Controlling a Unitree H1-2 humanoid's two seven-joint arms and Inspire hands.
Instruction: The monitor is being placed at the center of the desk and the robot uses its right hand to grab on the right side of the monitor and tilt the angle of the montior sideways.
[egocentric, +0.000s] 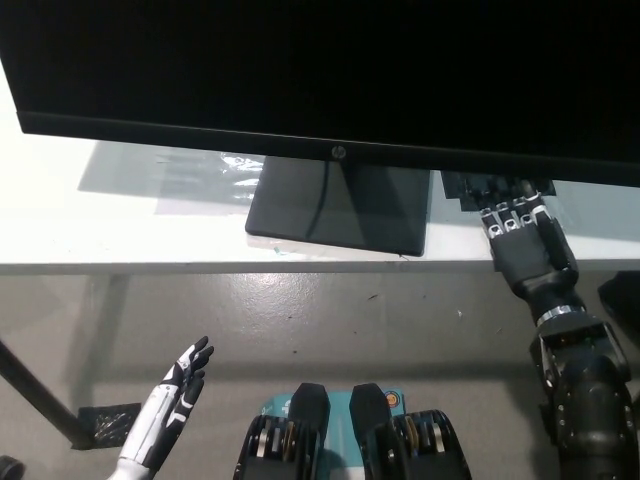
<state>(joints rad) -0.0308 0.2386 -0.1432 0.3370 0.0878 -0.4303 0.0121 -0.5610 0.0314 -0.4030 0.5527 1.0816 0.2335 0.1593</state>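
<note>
A wide black flat-screen monitor (330, 70) is filling the upper part of the head view, its thin lower bezel carrying a small round logo at the middle. It is standing on a dark rectangular base plate (338, 205) that is resting on a white glossy desk (120, 225), whose front edge is running across the picture above a grey concrete floor (330, 320). The black right hand (524, 243) is reaching up from the lower right, its fingertips (510, 216) disappearing beneath the monitor's bottom edge, right of the base. The white left hand (176, 385) is hanging low at the lower left, fingers spread apart, holding nothing.
</note>
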